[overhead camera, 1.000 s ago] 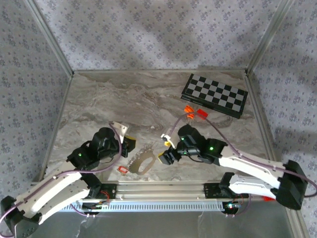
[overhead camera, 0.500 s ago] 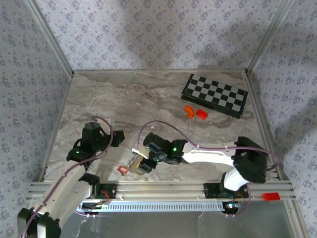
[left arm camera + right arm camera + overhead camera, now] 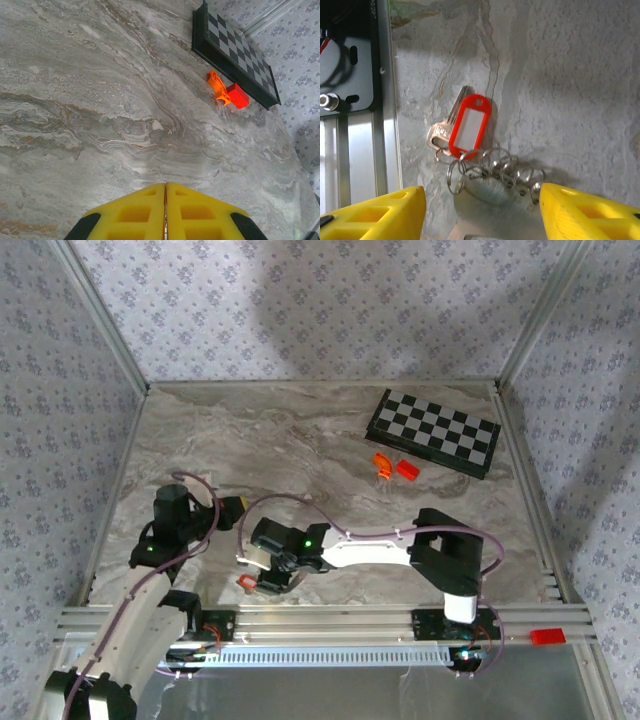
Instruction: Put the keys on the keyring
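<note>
The keys (image 3: 444, 131), one silvery key with a red plastic tag (image 3: 469, 125), lie flat on the marble next to the front rail. Just below them lies the keyring (image 3: 496, 168), a row of several silvery split rings along the edge of a round metal plate (image 3: 495, 202). The tag's end touches the leftmost rings; I cannot tell whether it is linked to one. My right gripper (image 3: 482, 215) hovers open over the plate, with one yellow finger on each side of it and nothing held. In the top view the right gripper (image 3: 263, 574) is beside the red tag (image 3: 245, 582). My left gripper (image 3: 165, 186) is shut and empty, off to the left (image 3: 237, 507).
Two orange-red blocks (image 3: 392, 466) lie in front of a folded chessboard (image 3: 432, 432) at the back right. The aluminium front rail (image 3: 362, 145) runs close to the left of the key. The right arm's link (image 3: 370, 548) stretches across the front of the table.
My right arm has swung left along the front edge to the key and rings, and its jaws have narrowed a little. The left arm has drawn back to the left, still shut.
</note>
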### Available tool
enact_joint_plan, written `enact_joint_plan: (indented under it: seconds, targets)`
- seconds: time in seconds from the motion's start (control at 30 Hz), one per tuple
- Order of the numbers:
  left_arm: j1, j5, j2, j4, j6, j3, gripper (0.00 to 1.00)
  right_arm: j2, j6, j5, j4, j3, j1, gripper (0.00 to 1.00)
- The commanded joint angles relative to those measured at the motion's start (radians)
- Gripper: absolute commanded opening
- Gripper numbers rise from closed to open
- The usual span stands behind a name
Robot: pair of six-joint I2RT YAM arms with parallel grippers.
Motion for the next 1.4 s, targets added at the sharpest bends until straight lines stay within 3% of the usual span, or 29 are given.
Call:
enact_joint_plan:
  seconds: [0.0, 0.37, 0.8, 1.13, 1.37]
  targets:
    - [0.010, 0.032, -0.023, 0.026, 0.001, 0.010, 0.09, 0.043, -0.035, 0.004, -0.094, 0.063, 0.015, 0.59]
    - [0.023, 0.025, -0.067, -0.008, 0.017, 0.013, 0.09, 0.119, -0.068, 0.003, -0.194, 0.149, 0.031, 0.45]
    - [0.031, 0.017, -0.094, -0.029, 0.027, 0.014, 0.09, 0.161, -0.074, 0.008, -0.234, 0.193, 0.034, 0.43]
    - [0.037, 0.010, -0.110, -0.040, 0.035, 0.020, 0.08, 0.183, -0.079, 0.008, -0.253, 0.218, 0.034, 0.32]
    - [0.039, 0.007, -0.122, -0.048, 0.037, 0.021, 0.07, 0.191, -0.084, 0.025, -0.260, 0.227, 0.039, 0.31]
